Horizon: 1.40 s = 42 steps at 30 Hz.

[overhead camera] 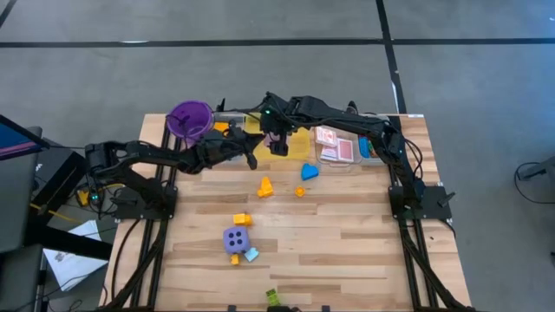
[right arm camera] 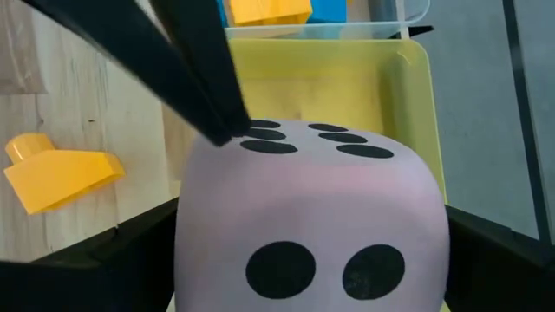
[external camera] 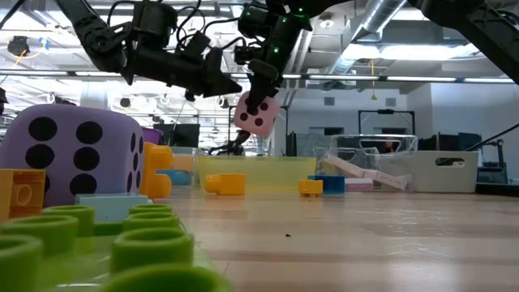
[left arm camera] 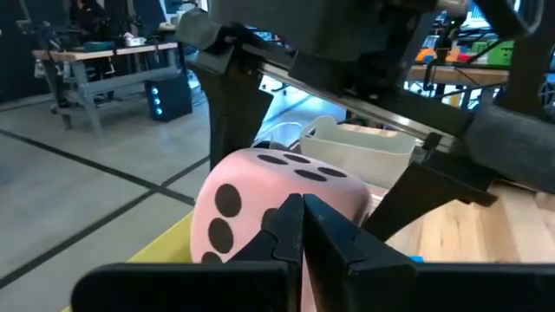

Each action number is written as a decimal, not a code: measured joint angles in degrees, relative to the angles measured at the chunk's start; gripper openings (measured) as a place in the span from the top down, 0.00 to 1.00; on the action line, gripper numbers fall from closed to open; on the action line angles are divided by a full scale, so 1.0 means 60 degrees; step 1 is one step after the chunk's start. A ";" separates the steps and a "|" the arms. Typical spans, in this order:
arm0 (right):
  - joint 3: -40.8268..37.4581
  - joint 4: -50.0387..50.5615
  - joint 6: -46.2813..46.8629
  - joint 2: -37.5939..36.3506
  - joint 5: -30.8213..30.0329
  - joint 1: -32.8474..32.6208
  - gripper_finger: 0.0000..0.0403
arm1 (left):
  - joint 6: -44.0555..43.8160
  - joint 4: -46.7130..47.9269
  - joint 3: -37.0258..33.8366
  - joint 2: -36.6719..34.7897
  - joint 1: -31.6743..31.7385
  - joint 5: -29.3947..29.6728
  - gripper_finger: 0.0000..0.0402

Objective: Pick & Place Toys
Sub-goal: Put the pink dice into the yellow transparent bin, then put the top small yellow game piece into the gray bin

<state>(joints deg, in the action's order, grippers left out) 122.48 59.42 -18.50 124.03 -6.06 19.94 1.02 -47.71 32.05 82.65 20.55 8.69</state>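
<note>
low view: right gripper [external camera: 258, 104] holds the pink die [external camera: 256, 113] aloft, jaws spread wide across it. left gripper [external camera: 235, 84], pinched shut and empty, has its tip against the die's top. below the die lies the yellow tray [overhead camera: 293, 146]. nearer the camera, well apart, sits the purple die [external camera: 73, 158].

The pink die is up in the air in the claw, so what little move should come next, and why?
Probably lower it a little. The right claw holds the pink die between wide jaws, well above the table, and the right wrist view shows the yellow tray right under it. The left claw is shut, its tip close against the die, so it may need to back off first.
</note>
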 joint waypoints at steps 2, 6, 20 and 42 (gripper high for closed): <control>0.0000 0.0000 0.0000 0.0000 0.0003 -0.0009 0.01 | 0.0000 -0.0054 0.0000 0.0000 -0.0047 -0.0012 1.00; 0.0000 -0.0019 0.0000 0.0000 0.0003 -0.0037 0.01 | 0.0000 -0.0472 0.0000 0.0000 -0.0149 -0.0015 1.00; 0.0000 -0.0350 -0.0007 -0.0004 0.0004 -0.0387 0.01 | -0.0003 -0.0635 0.0000 0.0000 -0.0312 -0.0011 1.00; 0.0004 -0.0329 -0.0218 -0.0015 -0.0527 -0.0334 0.01 | 0.0005 -0.0622 0.0546 0.1569 -0.0177 0.0120 1.00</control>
<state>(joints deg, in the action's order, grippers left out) 122.50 57.44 -19.81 123.94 -9.22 17.94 1.05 -51.44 35.33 92.07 19.49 9.41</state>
